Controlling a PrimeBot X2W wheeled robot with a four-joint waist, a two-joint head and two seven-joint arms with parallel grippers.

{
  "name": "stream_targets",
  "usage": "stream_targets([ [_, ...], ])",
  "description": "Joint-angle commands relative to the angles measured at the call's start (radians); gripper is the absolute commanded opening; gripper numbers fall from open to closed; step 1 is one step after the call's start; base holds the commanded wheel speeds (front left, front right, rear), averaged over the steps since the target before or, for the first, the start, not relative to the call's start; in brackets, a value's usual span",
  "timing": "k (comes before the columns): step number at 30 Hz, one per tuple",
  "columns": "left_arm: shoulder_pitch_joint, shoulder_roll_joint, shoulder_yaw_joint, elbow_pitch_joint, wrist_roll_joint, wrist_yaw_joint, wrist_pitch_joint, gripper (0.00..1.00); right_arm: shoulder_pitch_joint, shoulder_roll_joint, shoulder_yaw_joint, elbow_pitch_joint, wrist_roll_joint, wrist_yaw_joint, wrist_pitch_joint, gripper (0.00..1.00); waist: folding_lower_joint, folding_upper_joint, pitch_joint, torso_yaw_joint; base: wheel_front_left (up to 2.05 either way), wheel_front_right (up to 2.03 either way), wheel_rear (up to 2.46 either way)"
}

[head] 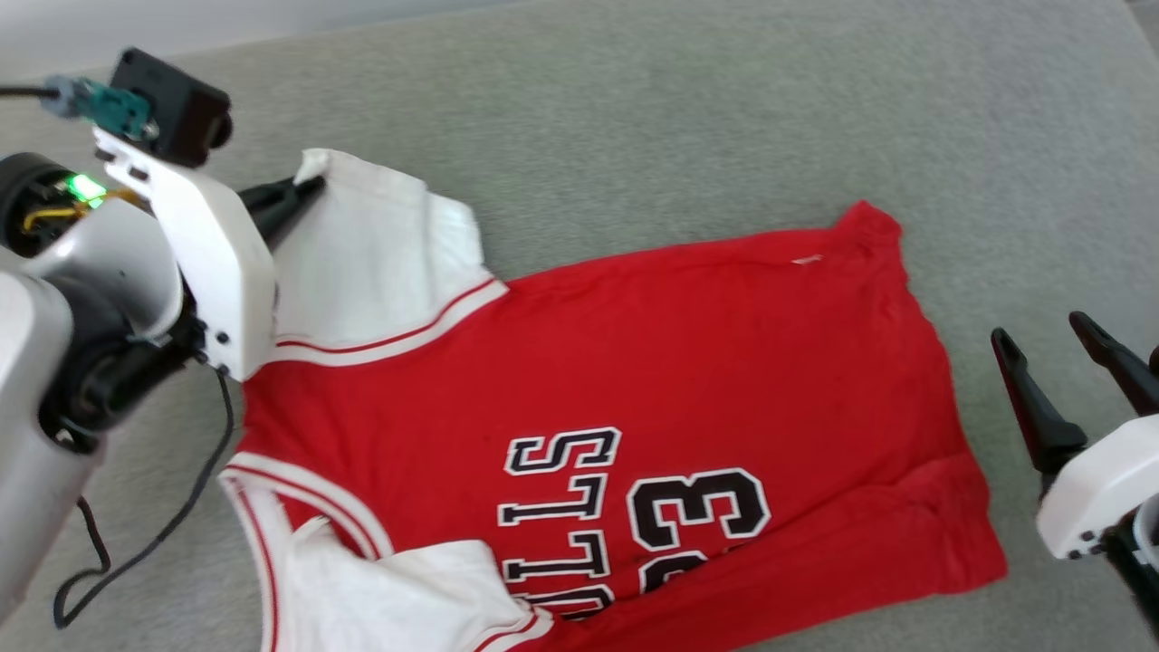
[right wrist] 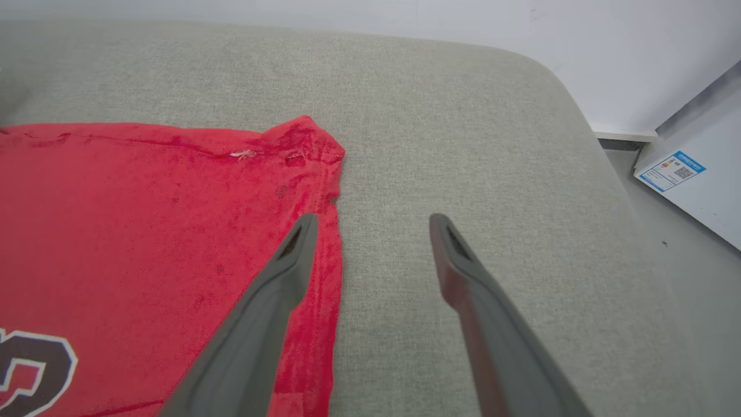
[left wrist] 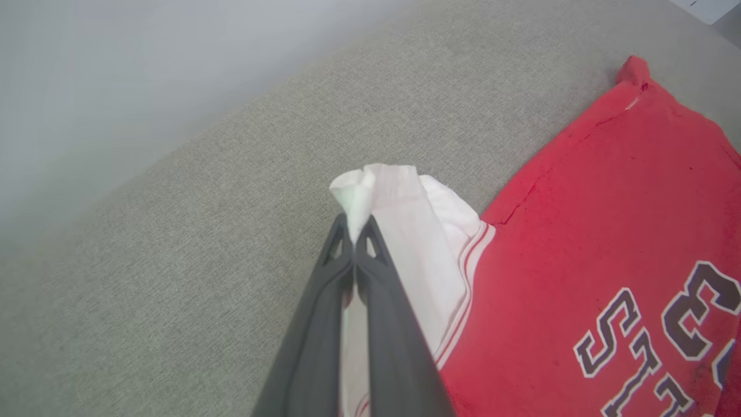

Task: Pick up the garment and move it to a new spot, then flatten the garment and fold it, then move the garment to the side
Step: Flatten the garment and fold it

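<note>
The garment is a red jersey T-shirt with white sleeves and black lettering with 33, spread on the grey cushion. My left gripper is shut on the tip of its far white sleeve. In the left wrist view the white sleeve cloth bunches out past the pinched fingers of the left gripper. My right gripper hovers open at the right, just off the garment's hem. In the right wrist view the right gripper straddles the red hem edge, nothing between its fingers.
The grey cushion stretches bare behind and to the right of the shirt. Its rounded right edge drops to a floor with a white box bearing a blue label. A black cable hangs from my left arm.
</note>
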Motion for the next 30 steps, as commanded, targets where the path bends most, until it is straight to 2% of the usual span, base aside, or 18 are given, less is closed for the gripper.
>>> stream_targets([
  [1, 0.025, 0.0, -0.003, -0.028, 0.006, -0.001, -0.015, 0.0, -0.001, -0.037, 0.007, -0.019, 0.022, 0.0, 0.054, 1.0, 0.0, 0.0, -0.033, 0.057, 0.0, 0.0, 0.0],
  [4, 0.061, 0.003, -0.009, -0.11, 0.016, 0.008, -0.041, 0.0, -0.028, -0.119, 0.024, -0.065, 0.061, 0.0, 0.206, 1.0, 0.0, 0.0, -0.03, 0.099, 0.0, 0.0, 0.0],
  [7, 0.101, -0.002, -0.014, -0.182, 0.02, 0.023, -0.066, 0.0, -0.064, -0.23, 0.068, -0.083, 0.029, -0.001, 0.331, 1.0, 0.0, 0.0, -0.022, 0.139, 0.0, 0.0, 0.0],
  [16, 0.194, -0.016, -0.03, -0.331, 0.046, 0.063, -0.134, 0.0, -0.265, -0.297, 0.139, 0.023, 0.145, -0.001, 0.622, 1.0, 0.0, 0.0, 0.019, 0.228, 0.0, 0.0, 0.0],
  [23, 0.217, -0.028, -0.045, -0.396, 0.064, 0.062, -0.162, 0.0, -0.386, -0.335, 0.177, 0.159, 0.124, -0.001, 0.695, 1.0, 0.0, 0.0, 0.073, 0.287, 0.0, 0.0, 0.0],
  [30, 0.21, -0.057, -0.072, -0.405, 0.084, 0.052, -0.18, 0.0, -0.384, -0.341, 0.258, 0.279, 0.141, 0.0, 0.707, 1.0, 0.0, 0.0, 0.104, 0.333, 0.0, 0.0, 0.0],
])
